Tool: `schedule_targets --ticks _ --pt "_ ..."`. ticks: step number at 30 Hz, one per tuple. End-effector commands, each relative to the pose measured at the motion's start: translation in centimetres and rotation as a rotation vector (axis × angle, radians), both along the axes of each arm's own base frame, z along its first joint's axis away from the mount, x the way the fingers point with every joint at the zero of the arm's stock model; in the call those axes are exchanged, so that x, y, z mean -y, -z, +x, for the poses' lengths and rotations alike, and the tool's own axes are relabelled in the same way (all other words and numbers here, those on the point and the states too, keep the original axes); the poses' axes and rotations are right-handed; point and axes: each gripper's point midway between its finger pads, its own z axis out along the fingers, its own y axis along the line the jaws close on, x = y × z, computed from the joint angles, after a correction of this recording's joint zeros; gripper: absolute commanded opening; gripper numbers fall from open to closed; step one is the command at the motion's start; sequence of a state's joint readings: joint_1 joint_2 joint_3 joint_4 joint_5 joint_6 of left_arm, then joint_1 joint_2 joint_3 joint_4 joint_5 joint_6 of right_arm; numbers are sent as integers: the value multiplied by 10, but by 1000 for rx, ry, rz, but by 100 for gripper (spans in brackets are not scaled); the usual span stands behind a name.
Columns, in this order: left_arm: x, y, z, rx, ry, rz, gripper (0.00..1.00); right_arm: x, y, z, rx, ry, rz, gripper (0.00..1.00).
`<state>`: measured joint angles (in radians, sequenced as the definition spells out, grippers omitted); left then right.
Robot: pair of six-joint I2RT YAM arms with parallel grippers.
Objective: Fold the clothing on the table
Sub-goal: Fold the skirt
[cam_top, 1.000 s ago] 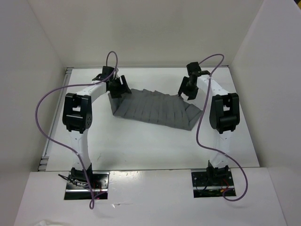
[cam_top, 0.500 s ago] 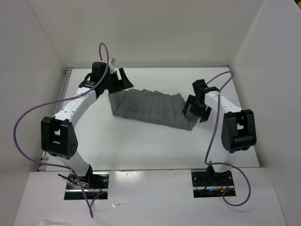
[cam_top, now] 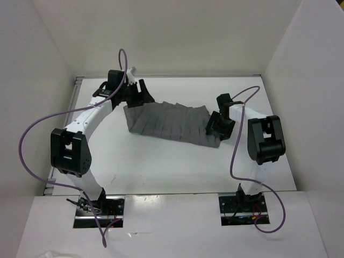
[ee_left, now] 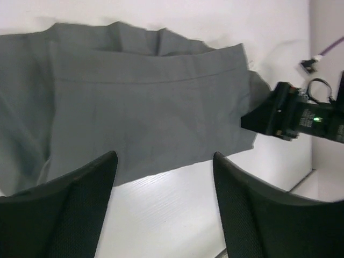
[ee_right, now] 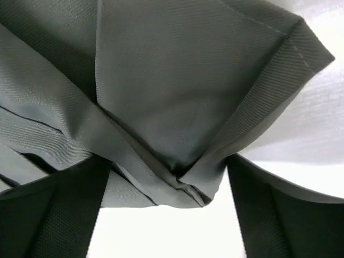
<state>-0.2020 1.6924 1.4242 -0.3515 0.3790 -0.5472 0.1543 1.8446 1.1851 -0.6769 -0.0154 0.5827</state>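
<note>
The clothing (cam_top: 172,123), a dark grey pleated skirt, lies in a shallow arc across the far half of the white table (cam_top: 161,166). My left gripper (cam_top: 141,95) hovers open at the skirt's left end. In the left wrist view its fingers (ee_left: 80,204) frame bare table (ee_left: 172,215), with the skirt (ee_left: 145,107) just beyond them. My right gripper (cam_top: 215,124) is at the skirt's right end. In the right wrist view it (ee_right: 166,166) stands open, and a bunched corner of the skirt (ee_right: 177,80) sits between its spread fingers (ee_right: 59,215).
White walls enclose the table on the left, back and right. Purple cables (cam_top: 32,140) loop off both arms. The left elbow (cam_top: 69,151) juts toward the left wall and the right elbow (cam_top: 264,138) toward the right wall. The right arm's wrist (ee_left: 285,115) shows in the left wrist view.
The right gripper opened wider. The right gripper came toward me along the skirt's right end, which dropped flatter. The left elbow swung out and toward me while its gripper stayed at the left end.
</note>
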Motion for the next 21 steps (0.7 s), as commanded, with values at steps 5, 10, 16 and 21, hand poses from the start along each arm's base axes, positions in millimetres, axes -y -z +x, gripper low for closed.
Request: schedule_targets --ticks 5,10,16,21 --pt "70 1 -11 -2 331 -74 30 -32 28 24 46 -55 182 0" --pt "101 42 -22 -78 440 -54 0 -30 11 24 84 -67 173 0" --pt "133 70 -22 -93 488 36 0 -29 6 21 75 -75 169 0" --pt "128 93 -13 -109 404 178 0 -26 4 21 77 -70 152 0"
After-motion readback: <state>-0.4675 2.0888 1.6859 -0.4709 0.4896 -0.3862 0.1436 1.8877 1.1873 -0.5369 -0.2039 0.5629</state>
